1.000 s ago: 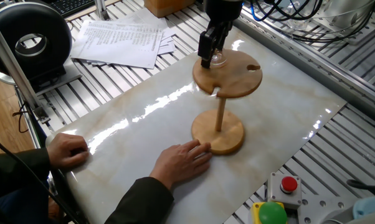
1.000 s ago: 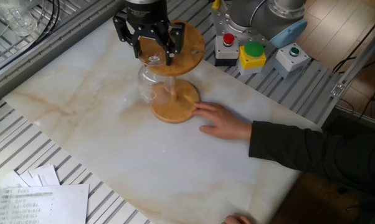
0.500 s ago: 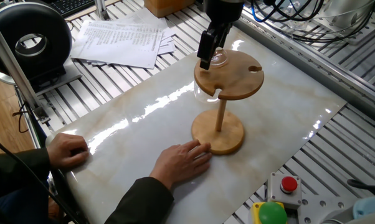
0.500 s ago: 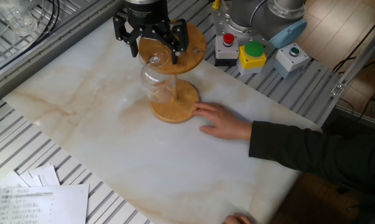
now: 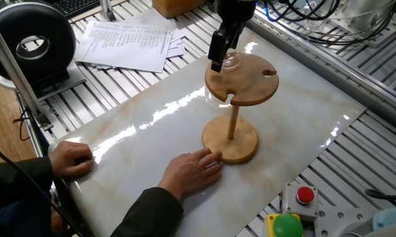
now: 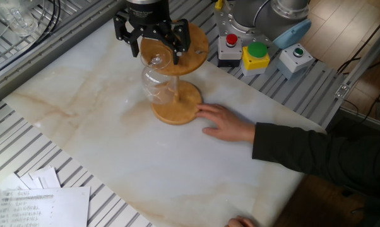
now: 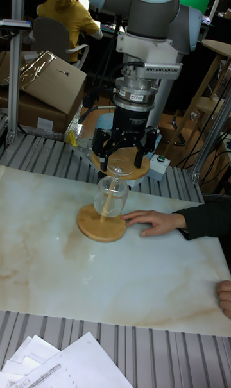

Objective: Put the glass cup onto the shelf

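Glass hangs upside down from the rack in front of you: the glass cup [image 6: 154, 81] has its flat foot up on the top disc of the shelf [image 6: 191, 44], its stem in one of the cut slots at the disc's edge, and its rounded bowl below the disc, beside the dowel post and above the round base. In the tall fixed view you see the same cup [image 7: 111, 195], foot at disc level, bowl hanging clear of the base.

Going left to right in the other fixed view, you first have clear glassware [image 6: 13, 17] at the far left edge, then the gripper [image 6: 153, 45] over the near-left part of the disc. Its fingers stand apart on either side of the cup's foot, with visible gaps between pads and glass, so you can read it as spread and holding nothing. In one fixed view the fingers [image 5: 218, 49] hide most of the foot, and contact cannot be judged from there.

Right of the shelf, a person's hand [image 6: 226, 123] lies flat on the marble slab [image 6: 83, 132], fingertips touching the wooden base. Further right you find the button box with red and green buttons [image 6: 243, 50]. In one fixed view a second hand [image 5: 70, 158] rests at the slab's left corner, near the printed papers [image 5: 129, 43].
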{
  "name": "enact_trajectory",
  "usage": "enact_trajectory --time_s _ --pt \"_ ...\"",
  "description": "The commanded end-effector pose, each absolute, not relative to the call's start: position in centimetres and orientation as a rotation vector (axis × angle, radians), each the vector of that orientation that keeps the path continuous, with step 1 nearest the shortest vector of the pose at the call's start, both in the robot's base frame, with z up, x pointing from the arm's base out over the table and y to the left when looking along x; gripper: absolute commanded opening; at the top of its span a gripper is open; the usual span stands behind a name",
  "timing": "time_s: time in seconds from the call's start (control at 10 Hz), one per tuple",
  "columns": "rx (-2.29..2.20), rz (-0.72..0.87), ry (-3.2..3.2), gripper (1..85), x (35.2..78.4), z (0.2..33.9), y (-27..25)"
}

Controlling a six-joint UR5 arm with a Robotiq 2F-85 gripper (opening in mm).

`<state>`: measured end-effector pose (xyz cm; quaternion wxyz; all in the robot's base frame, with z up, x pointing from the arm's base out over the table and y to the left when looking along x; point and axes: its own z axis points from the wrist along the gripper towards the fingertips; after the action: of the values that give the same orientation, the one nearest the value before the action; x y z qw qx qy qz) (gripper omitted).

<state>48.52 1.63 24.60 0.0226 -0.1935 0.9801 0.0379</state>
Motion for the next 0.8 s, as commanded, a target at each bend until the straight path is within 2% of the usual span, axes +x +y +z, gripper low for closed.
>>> enact_trajectory --time_s 0.0,0.1,0.2,0.3,0.4,0.5,0.7 --pt "-0.604 0.091 3.067 85.0 50.1 26.9 1.6" --pt "-0.575 0.077 3.068 75.7 51.8 27.7 1.6" --pt "-0.516 0.057 3.108 48.0 52.6 28.1 1.4" --pt "-0.451 0.053 3.144 26.0 53.3 28.6 1.8" --pt "-0.341 0.069 3.146 12.7 54.7 29.1 2.9" --pt "-0.216 0.094 3.141 1.0 56.1 29.6 4.5" --pt "-0.192 0.052 3.113 1.0 57.0 29.9 4.9"
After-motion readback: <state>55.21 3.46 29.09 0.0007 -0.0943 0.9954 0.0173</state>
